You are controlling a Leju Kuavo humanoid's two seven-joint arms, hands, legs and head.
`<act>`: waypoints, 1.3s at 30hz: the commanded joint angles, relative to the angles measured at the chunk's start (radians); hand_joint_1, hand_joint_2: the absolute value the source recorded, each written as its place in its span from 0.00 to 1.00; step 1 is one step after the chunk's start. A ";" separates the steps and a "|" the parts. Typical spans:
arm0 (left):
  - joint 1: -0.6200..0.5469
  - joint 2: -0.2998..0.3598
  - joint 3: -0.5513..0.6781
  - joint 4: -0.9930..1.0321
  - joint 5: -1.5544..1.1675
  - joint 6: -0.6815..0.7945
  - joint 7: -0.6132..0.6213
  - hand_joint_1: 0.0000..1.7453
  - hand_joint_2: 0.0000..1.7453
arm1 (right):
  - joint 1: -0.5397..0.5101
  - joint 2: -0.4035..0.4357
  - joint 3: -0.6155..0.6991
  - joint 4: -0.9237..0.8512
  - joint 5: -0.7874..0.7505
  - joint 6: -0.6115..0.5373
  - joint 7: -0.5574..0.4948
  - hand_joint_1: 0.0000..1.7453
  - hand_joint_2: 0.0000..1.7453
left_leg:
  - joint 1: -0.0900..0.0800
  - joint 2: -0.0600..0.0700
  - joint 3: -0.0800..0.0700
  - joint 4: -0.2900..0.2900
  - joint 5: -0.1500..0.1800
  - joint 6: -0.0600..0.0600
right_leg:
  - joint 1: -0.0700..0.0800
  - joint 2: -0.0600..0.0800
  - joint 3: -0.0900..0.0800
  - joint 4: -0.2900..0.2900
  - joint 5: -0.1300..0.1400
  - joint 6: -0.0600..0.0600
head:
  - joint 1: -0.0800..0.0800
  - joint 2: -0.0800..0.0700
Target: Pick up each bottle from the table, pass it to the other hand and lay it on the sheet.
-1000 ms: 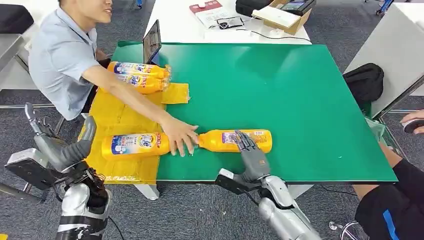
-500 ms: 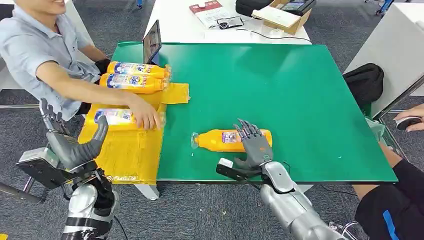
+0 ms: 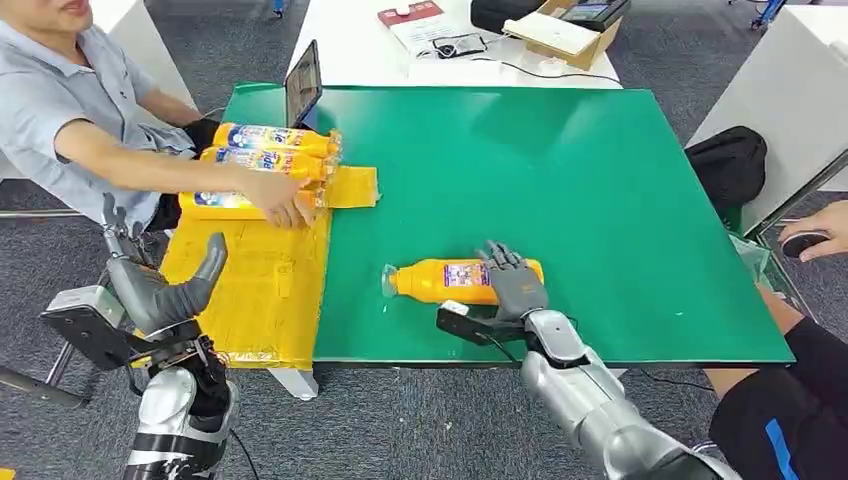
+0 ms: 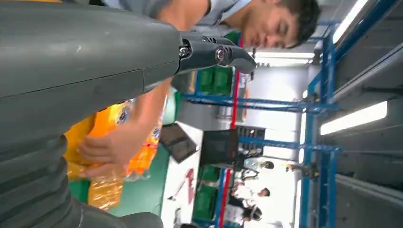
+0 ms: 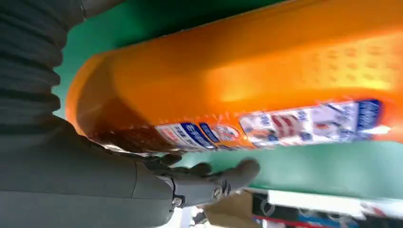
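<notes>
An orange bottle [image 3: 440, 280] [image 5: 247, 80] lies on its side on the green table [image 3: 580, 170], cap pointing left. My right hand [image 3: 512, 283] [image 5: 95, 180] is laid over its base end, and its fingers [image 5: 223, 178] reach past the far side with a gap showing, not closed on it. My left hand [image 3: 160, 285] [image 4: 95, 71] hovers open beside the yellow sheet [image 3: 250, 270], holding nothing. Three more bottles lie at the sheet's far end: two together [image 3: 275, 138] [image 3: 262, 160], and a third [image 3: 215, 200] under a person's hand [image 3: 282, 207].
The person sits at the table's left, arm stretched over the sheet. A tablet [image 3: 304, 85] stands at the far left corner. A black bag [image 3: 730, 165] lies off the right edge, and another person's hand [image 3: 815, 240] shows there. A cluttered white table [image 3: 360, 50] stands behind.
The person slid a bottle up the sheet to the other two and let go of the one on the table. My right hand lowered onto that bottle. My left hand moved sideways.
</notes>
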 commanded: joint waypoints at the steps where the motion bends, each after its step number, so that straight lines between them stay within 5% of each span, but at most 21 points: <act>1: -0.050 0.023 -0.016 0.117 0.010 -0.062 0.062 0.00 1.00 | -0.116 -0.029 0.083 0.222 0.036 0.096 0.067 0.00 1.00 | 0.000 -0.001 0.004 -0.001 0.000 -0.001 | 0.000 0.000 0.004 0.000 -0.001 -0.001 | 0.000 0.000; 10: -0.082 0.028 -0.024 0.164 0.034 -0.115 0.091 0.00 1.00 | -0.183 -0.038 0.089 0.268 0.022 0.201 0.047 0.02 1.00 | 0.000 -0.001 0.005 0.000 0.000 -0.001 | 0.000 0.000 0.005 0.000 0.000 -0.001 | 0.000 0.000; 11: -0.082 0.028 -0.024 0.164 0.034 -0.115 0.091 0.00 1.00 | -0.185 -0.040 0.088 0.268 0.022 0.202 0.047 0.58 1.00 | 0.000 -0.001 0.005 0.000 0.000 -0.001 | 0.000 0.000 0.005 0.000 0.000 -0.002 | 0.000 0.000; 12: -0.082 0.028 -0.024 0.164 0.034 -0.115 0.091 0.00 1.00 | -0.185 -0.040 0.088 0.268 0.022 0.202 0.047 0.58 1.00 | 0.000 -0.001 0.005 0.000 0.000 -0.001 | 0.000 0.000 0.005 0.000 0.000 -0.002 | 0.000 0.000; 13: -0.107 0.031 -0.033 0.204 0.039 -0.130 0.095 0.00 1.00 | -0.214 -0.043 0.084 0.295 0.000 0.283 0.031 0.95 1.00 | 0.000 0.000 0.004 0.000 0.000 0.000 | 0.000 0.000 0.004 0.000 0.001 0.000 | 0.000 0.000; 17: -0.130 0.035 -0.045 0.243 0.057 -0.156 0.098 0.00 1.00 | -0.230 -0.043 0.061 0.313 -0.046 0.348 0.005 0.97 1.00 | 0.000 -0.002 0.005 0.000 0.001 0.000 | 0.000 -0.001 0.005 0.000 0.002 -0.002 | 0.000 0.000; 26: -0.122 0.043 -0.061 0.251 0.081 -0.167 0.091 0.00 1.00 | -0.144 -0.020 0.017 0.278 -0.160 0.287 -0.157 1.00 1.00 | 0.001 -0.001 0.006 -0.001 0.001 0.000 | 0.001 -0.001 0.007 -0.002 0.002 -0.002 | 0.000 0.000; 39: -0.112 0.045 -0.062 0.241 0.097 -0.174 0.095 0.00 1.00 | -0.122 -0.007 -0.019 0.250 -0.224 0.240 -0.219 1.00 1.00 | 0.001 0.003 0.009 -0.001 0.000 -0.001 | 0.002 0.004 0.007 -0.002 0.002 -0.003 | 0.000 0.000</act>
